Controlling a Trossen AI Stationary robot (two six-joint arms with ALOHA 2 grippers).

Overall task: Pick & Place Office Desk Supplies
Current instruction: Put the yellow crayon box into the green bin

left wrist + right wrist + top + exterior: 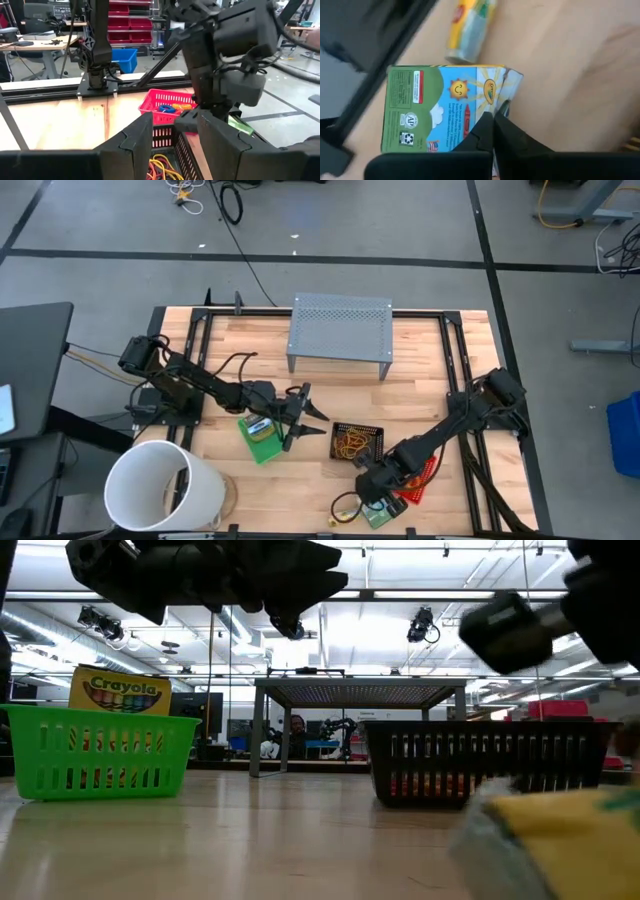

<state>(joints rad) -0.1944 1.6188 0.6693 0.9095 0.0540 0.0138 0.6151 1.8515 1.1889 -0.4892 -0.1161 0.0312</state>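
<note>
Pressing together: right claw (494, 116) fingers, tips seemingly on crayon box (440, 107) | left claw (300, 418) apart, empty

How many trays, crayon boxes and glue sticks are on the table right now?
Trays: 3 (green tray, black tray, red tray)
Crayon boxes: 2 (box in the green tray, loose box)
Glue stick: 1
Total: 6
</note>
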